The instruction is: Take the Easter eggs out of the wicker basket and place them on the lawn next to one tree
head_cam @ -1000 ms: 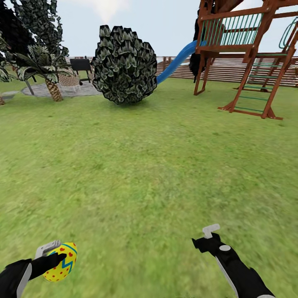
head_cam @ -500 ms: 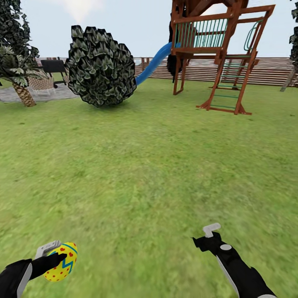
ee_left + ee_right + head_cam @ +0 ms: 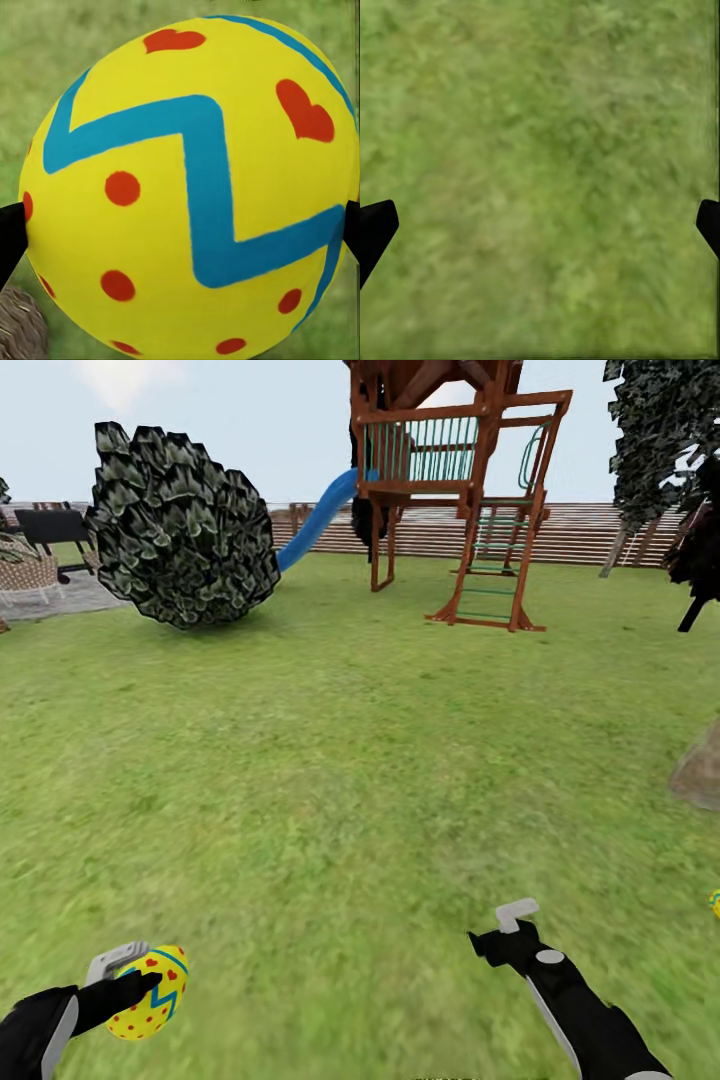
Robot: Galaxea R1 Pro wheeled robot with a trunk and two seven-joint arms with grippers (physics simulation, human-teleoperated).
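You have one Easter egg [image 3: 148, 992] in hand and what may be a second one [image 3: 715, 903] lying on the lawn [image 3: 360, 760]: only a sliver of yellow shows at the right edge of the head view, too cut off to be sure. The held egg is yellow with a teal zigzag and red dots and hearts, and it sits between the two fingers of your left gripper [image 3: 132, 972], which is closed on it; in the left wrist view the egg [image 3: 187, 187] lies square between the dark fingertips [image 3: 10, 236], touching both, with grass behind it. Your right gripper [image 3: 508, 928] hangs low over the grass at the near right and carries nothing; in the right wrist view its two dark fingertips [image 3: 375, 229] stand far apart at the frame's sides, jaws wide, with bare lawn [image 3: 540, 172] between them. The held egg is well apart from the right gripper, across the near strip of lawn. Farther out you face one round dark shrub [image 3: 182, 527] toward the far left of the lawn, and one wooden playset [image 3: 455, 490] with one blue slide [image 3: 318, 528] on its left side, in front of the slatted fence [image 3: 580, 532]. Dark-leaved trees [image 3: 660, 430] stand at the far right corner. One pale grey-brown mass [image 3: 700, 768] rises from the grass at the right edge, near the yellow sliver; you cannot tell what it is from here.
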